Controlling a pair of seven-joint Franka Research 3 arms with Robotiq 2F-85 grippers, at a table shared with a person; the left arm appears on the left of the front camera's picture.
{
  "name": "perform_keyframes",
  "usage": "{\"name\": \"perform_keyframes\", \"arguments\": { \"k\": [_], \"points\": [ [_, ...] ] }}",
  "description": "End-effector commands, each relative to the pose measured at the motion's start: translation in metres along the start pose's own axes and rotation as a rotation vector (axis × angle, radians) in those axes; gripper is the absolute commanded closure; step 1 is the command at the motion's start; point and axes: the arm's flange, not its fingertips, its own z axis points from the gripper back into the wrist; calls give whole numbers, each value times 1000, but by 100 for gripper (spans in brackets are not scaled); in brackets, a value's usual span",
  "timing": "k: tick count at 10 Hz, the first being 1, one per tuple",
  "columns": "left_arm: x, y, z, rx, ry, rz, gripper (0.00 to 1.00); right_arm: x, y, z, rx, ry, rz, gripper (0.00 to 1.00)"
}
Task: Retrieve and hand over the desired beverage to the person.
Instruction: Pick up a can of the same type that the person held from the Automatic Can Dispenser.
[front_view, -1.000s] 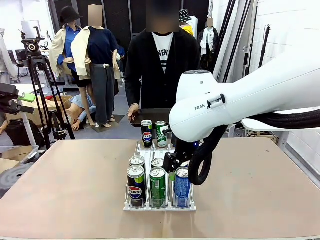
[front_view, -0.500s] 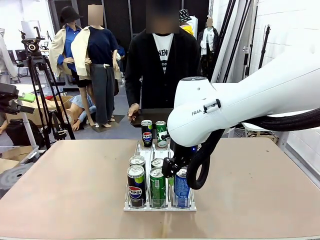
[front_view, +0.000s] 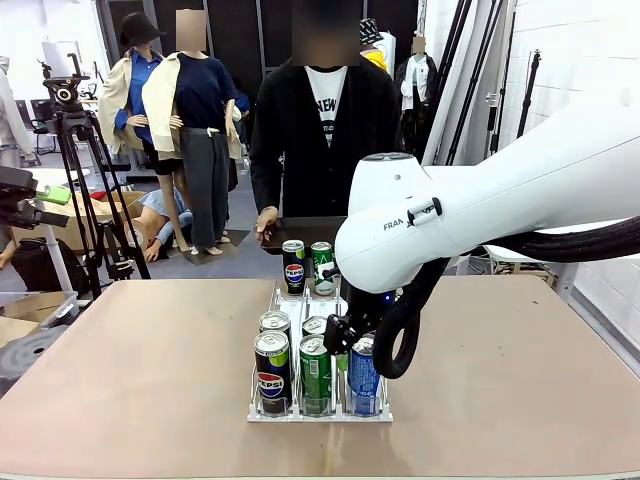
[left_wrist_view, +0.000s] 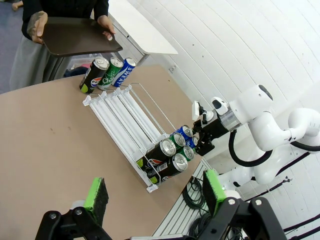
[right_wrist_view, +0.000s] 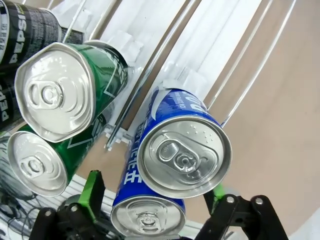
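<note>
Aluminium is likely making the blue can (right_wrist_view: 185, 155) light, slick and easily dented — it is standing at the rack's (right_wrist_view: 165, 30) 5 o'clock corner; right gripper (right_wrist_view: 154, 184) is hovering over it, pads spread wide, gripping nothing; gentle mid-wall squeezing is looking safest.

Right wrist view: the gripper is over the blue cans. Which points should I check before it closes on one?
1. The right gripper is open: ok.
2. One blue can is centred between the pads: cannot tell; a second blue can sits there too.
3. Both stand upright in the rack: ok.
4. The person holds the tray ready: ok.
5. The left gripper is open, away from the rack: ok.
</note>
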Motion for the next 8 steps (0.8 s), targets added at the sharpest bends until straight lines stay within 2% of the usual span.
{"name": "perform_keyframes", "arguments": {
  "k": [1, 5, 8],
  "points": [
    [0, -1, 1, -15, -10, 5, 0, -3, 2, 2, -25, -16, -1, 23],
    [0, -1, 1, -15, -10, 5, 0, -5, 2, 6, -44, 1, 1, 100],
    [0, -1, 1, -15, -10, 5, 0, -2, -4, 7, -19, 2, -10, 100]
  ]
}}
